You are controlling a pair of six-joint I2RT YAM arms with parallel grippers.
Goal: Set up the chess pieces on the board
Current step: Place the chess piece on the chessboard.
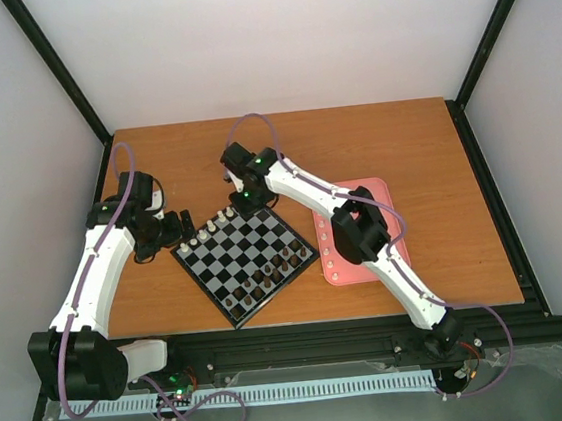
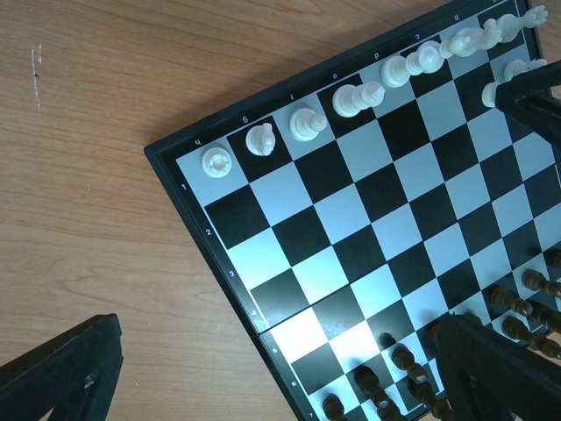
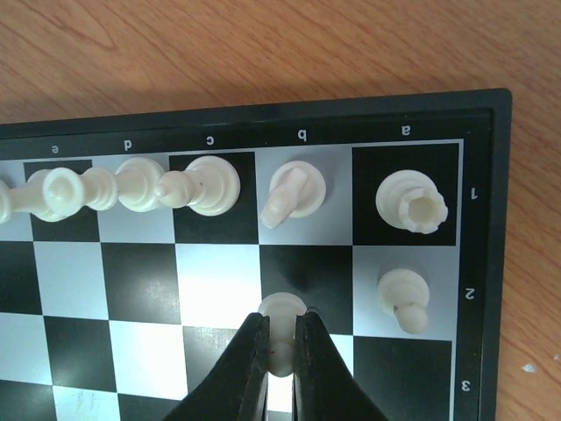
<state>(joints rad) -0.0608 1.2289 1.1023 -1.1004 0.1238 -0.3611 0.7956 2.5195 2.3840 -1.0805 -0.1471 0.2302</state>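
Top view: the board (image 1: 241, 260) sits tilted on the desk (image 1: 405, 147), with the pink tray (image 1: 379, 188) just right of it. Cream chess pieces (image 1: 208, 233) line its far-left edge and dark pieces (image 1: 268, 277) its near-right edge. My right jaws are down over the board's far corner. My left jaws sit just off the left corner, probably to leave the right arm room.

Left wrist: my left jaws are released wide with nothing between them. Below them is the board (image 2: 289, 193), with its cream row (image 2: 307, 123) along the edge rank.

Right wrist: my right jaws are clenched on a cream pawn (image 3: 282, 309), its base poking out past the fingers (image 3: 241, 368). It's over the second rank, next to the standing pawn (image 3: 401, 294) in front of the rook (image 3: 410, 203). The grip is high on the body, likely so it lands upright. I can't tell if the base touches the board.
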